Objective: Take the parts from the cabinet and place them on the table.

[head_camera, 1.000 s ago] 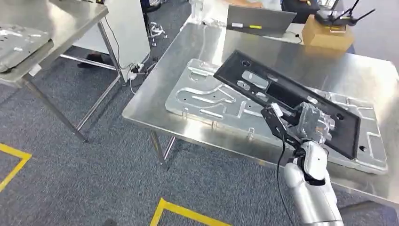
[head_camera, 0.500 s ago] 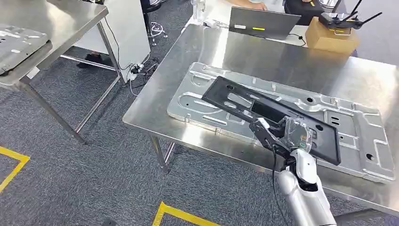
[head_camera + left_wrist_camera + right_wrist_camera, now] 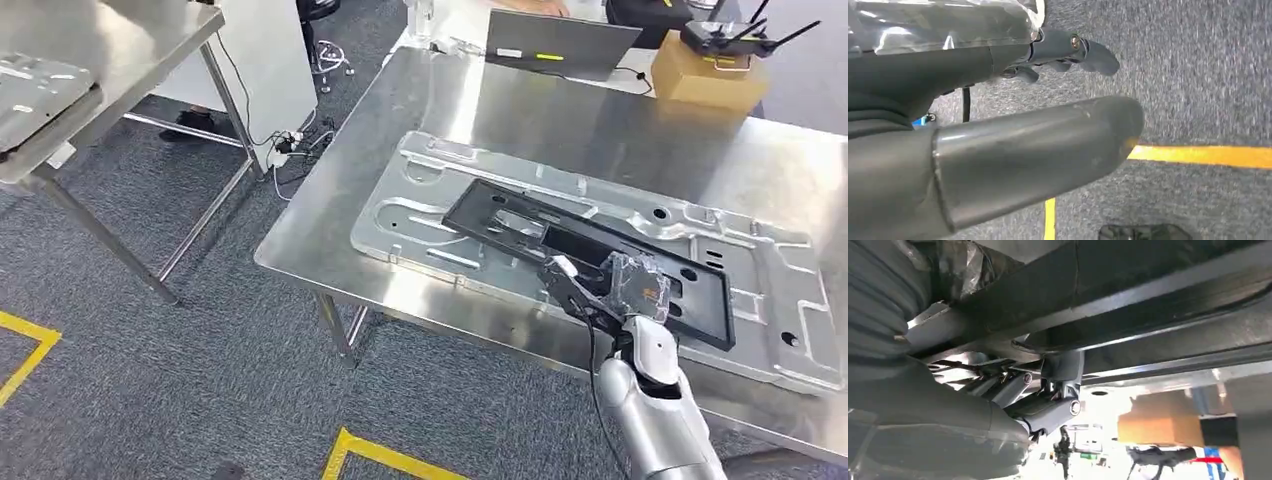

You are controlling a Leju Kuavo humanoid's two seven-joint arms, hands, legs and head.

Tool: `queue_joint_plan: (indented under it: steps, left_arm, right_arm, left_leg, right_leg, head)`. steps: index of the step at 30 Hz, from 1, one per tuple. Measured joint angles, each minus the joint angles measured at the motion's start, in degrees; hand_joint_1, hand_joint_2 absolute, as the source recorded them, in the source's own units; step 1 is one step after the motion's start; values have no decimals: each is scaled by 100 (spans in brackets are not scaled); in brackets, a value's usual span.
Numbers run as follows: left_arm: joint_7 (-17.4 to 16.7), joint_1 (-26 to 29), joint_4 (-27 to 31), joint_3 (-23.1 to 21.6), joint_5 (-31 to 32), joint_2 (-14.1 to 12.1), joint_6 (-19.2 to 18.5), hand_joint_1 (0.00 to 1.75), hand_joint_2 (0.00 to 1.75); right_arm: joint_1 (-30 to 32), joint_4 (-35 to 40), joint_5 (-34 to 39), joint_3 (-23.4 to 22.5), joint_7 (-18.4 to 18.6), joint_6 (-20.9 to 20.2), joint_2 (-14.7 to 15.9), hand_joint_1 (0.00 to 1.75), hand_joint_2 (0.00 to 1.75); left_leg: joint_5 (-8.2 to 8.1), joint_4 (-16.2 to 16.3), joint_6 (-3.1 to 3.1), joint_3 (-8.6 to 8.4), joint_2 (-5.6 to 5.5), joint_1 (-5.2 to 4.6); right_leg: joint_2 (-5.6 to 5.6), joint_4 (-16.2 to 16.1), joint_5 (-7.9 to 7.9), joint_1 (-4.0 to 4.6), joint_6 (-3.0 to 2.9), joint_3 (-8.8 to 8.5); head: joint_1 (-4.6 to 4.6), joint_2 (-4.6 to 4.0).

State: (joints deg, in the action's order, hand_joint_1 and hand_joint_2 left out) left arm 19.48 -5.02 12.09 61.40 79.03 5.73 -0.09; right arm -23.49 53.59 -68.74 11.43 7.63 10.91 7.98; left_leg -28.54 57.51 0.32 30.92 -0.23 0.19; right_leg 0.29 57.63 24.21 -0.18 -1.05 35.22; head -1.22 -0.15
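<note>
The steel table [image 3: 500,110] was the biggest thing ahead of the robot, and the right hand [image 3: 622,287] reached over its near edge. On the table lay a large stamped silver panel [image 3: 440,215] that spread out to both sides of the right hand and beyond it. Resting on that panel was the black frame part [image 3: 700,300], a long flat rectangle with cut-outs that ran from well out to the hand's left to a little past its right. The right hand grasped this black frame part at its near long edge; in the right wrist view its dark fingers [image 3: 1048,412] curled under the frame's black bar [image 3: 1148,275]. Whether the frame lay fully flat on the panel at the held edge could not be told.

A second steel table [image 3: 110,40] stood well away to the left of the right hand, across grey carpet [image 3: 180,380] marked with yellow tape [image 3: 390,452]. Far beyond the hand, at the table's back edge, sat an open grey laptop [image 3: 560,40] and, to its right, a cardboard box [image 3: 705,80] with a black antenna device [image 3: 735,38] on top.

The left hand [image 3: 1013,150] hung over the carpet beside a yellow line [image 3: 1208,155], holding nothing, its fingers [image 3: 1088,52] lightly bent and apart from the thumb.
</note>
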Motion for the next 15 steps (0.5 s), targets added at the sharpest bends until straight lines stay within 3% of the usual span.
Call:
queue_joint_plan:
  steps: [1,2,4,5,6,7,9,10,11,15]
  left_arm:
    - [-2,-7,0,0,0,2,2,0,0]
    - [-7,-25,0,0,13,2,2,0,0]
    - [-18,-28,0,0,15,-15,9,0,0]
    - [-20,-21,0,0,15,-20,7,0,0]
    - [-26,-5,0,0,15,-22,9,0,0]
    - [-26,3,0,0,15,-22,9,0,0]
    - [-26,-4,0,0,17,-33,9,0,0]
    - [-26,-5,0,0,17,-44,11,0,0]
    - [-26,-9,0,0,20,-44,11,0,0]
    - [-35,-7,0,0,26,-44,26,0,0]
  right_arm:
    - [-12,-4,-22,2,2,0,-18,175,175]
    - [-48,-22,-24,2,2,-2,-18,175,175]
    - [-88,-57,-28,2,0,-4,-37,175,175]
    - [-90,-83,-31,2,0,-6,-46,175,175]
    - [-89,-103,-33,2,0,-7,-57,175,175]
    - [-87,-125,-35,2,0,-11,-61,175,175]
    - [-96,-142,-35,2,0,-11,-64,175,175]
    - [-106,-146,-35,2,0,-11,-72,175,175]
    - [-123,-151,-37,2,0,-11,-72,175,175]
    - [-151,-186,-37,9,-7,-17,-83,175,175]
  left_leg:
    - [-71,111,-14,17,-2,22]
    - [-252,437,-22,176,-4,30]
    - [-624,1346,-64,673,-3,48]
    - [-710,1738,-86,920,-2,49]
    - [-625,1822,-99,1022,-2,50]
    - [-397,1615,-102,973,0,54]
    - [192,691,-79,600,2,57]
    - [379,221,-51,416,1,56]
    - [285,144,-35,333,-4,24]
    - [299,96,88,351,-9,45]
  right_leg:
    - [-13,-52,2,0,-21,-62]
    - [-25,-58,15,-6,-62,-89]
    - [-29,-52,42,1,-89,-107]
    - [-29,-46,55,2,-96,-114]
    - [-24,-36,72,1,-88,-124]
    - [-17,-21,97,-2,-81,-141]
    - [-9,36,162,-4,-51,-185]
    - [-9,82,209,-4,-27,-198]
    - [2,140,246,50,19,-164]
    - [9,128,247,42,101,-149]
  head:
    - [-7,0]
    - [4,0]
    - [4,0]
    - [4,0]
    - [2,0]
    - [4,0]
    - [4,0]
    - [2,0]
    - [4,0]
    - [0,0]
